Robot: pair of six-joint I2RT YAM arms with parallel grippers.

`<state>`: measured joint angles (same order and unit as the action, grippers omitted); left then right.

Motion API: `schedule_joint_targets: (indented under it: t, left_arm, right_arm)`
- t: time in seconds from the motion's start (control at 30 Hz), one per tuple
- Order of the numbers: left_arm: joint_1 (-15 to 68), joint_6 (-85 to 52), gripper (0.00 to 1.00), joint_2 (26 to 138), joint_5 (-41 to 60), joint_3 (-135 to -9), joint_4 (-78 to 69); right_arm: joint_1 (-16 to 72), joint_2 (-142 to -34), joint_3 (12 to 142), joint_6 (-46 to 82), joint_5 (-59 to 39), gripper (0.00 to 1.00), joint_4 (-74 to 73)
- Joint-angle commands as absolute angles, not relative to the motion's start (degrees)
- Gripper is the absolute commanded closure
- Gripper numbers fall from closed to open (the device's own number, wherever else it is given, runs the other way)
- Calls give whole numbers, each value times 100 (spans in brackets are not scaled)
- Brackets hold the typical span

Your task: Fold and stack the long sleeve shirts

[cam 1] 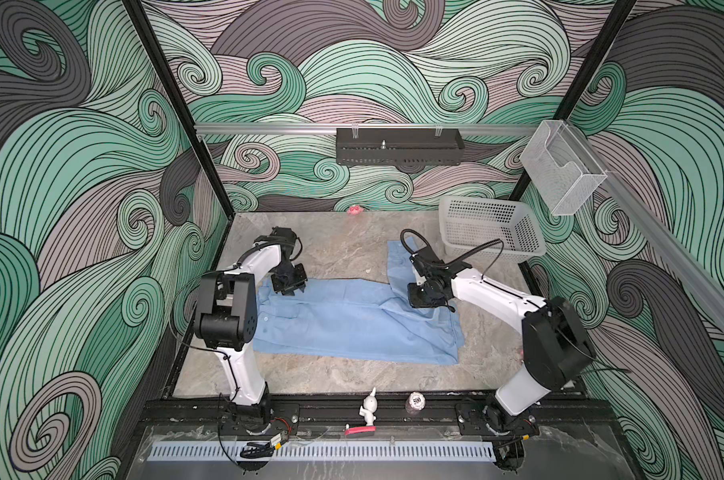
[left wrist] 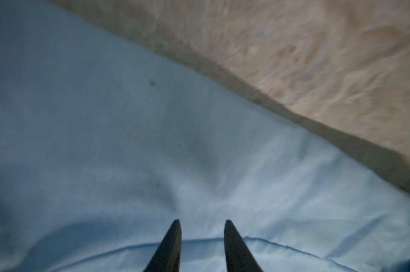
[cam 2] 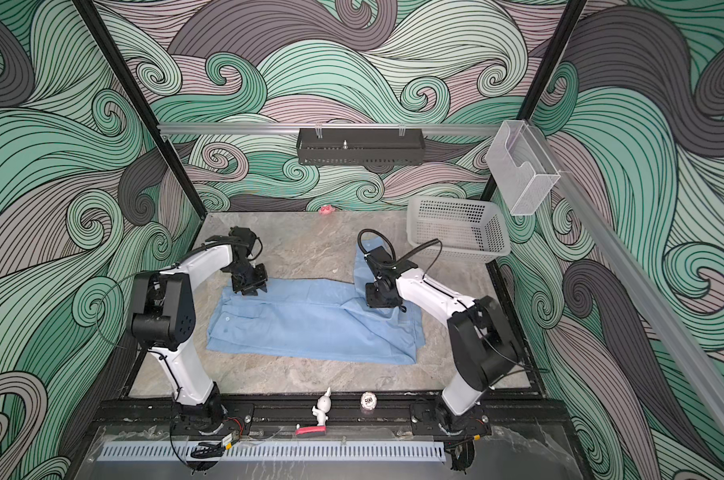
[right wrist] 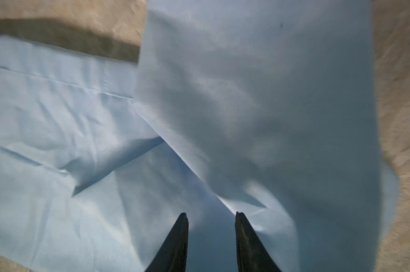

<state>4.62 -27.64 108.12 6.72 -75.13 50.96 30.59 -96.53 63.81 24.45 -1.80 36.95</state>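
**Shirt lies sideways, both claws moving over its far edge**

The light blue shirt (cam 1: 352,324) is flat on the table (cam 1: 331,245), roughly in the middle. Its long axis runs side to side between the two arms. That's the relation that matters here, because each arm gets one end.

The left claw (cam 1: 289,284) hangs over the far edge near the left end, close to a couple of small buttons (cam 1: 266,319). The right claw (cam 1: 422,297) is over the far edge near the right end. Right there a sleeve (cam 1: 397,257) sticks out toward the back wall, ending close to the white basket (cam 1: 489,228).

In both wrist views the fingers are spread with a clear gap. The left claw (left wrist: 202,222) and the right claw (right wrist: 211,214) only show cloth underneath, nothing pinched between the fingers. I can't tell whether the tips actually touch the fabric.

My guess is that stray sleeve is the right arm's job, since it's far nearer. If they go for the far edge together, it would fold toward the front rail, across the short axis.

As for readable stuff, there's only a round token (cam 1: 416,401) on the front rail marked "500". I can't see any brand or label on the shirt or the basket.
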Motion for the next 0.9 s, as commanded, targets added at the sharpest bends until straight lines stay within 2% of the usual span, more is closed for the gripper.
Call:
schedule_joint_targets:
  t: [0.0,0.2,0.43,0.57,0.67,0.73,0.87]
  left_arm:
    - [239,-3036,67,10754,371,-7341,5191]
    - [-95,-3164,68,10440,-57,-6814,5229]
    - [-149,-3168,67,10728,39,-7072,5346]
    - [-53,-3042,61,10253,538,-7220,5152]
    - [175,-2808,57,9721,531,-7526,5178]
    - [316,-2679,53,9433,569,-7663,5178]
    - [474,-2618,52,9107,778,-7693,5071]
  right_arm:
    - [3035,-9847,6243,2505,-276,70,3647]
    - [2825,-9929,5778,2422,-127,73,3641]
    - [2650,-9932,5772,2226,-91,70,3646]
    - [2621,-9220,5954,1950,35,49,3448]
    - [2470,-8914,6275,1872,189,38,3358]
    - [2358,-8994,6566,1809,334,32,3345]
    - [2160,-9710,7360,1693,512,26,3431]
